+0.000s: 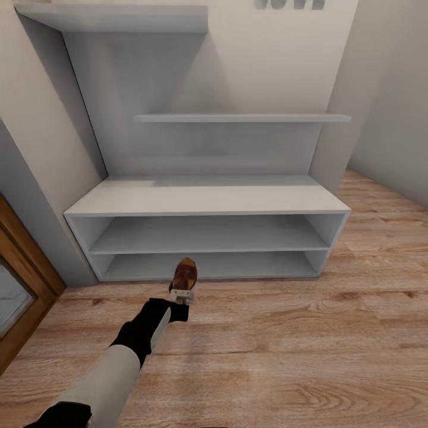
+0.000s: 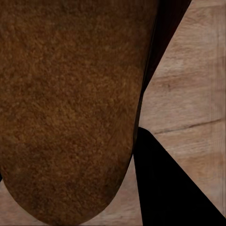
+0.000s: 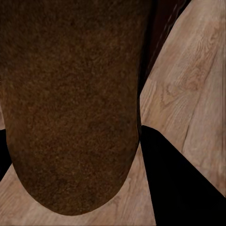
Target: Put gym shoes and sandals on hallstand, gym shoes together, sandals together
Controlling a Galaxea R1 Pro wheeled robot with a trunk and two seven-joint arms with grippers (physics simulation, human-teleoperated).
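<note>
Rounded, grainy brown sandal in left claw, above wood-grain floor

In the head view the left pincer is largely visible below the dark reddish-brown leather sandal it carries, and the left arm runs off the lower edge. In both wrist views a fuzzy brown sandal sole blocks much of the warm brown wood-plank corridor floor (the sole's top is cut by the frame), with a black finger partly out of frame. The light grey hallstand's top shelf is just below the upper edge, which crops some dark shapes on the wall, too clipped to identify.
</note>
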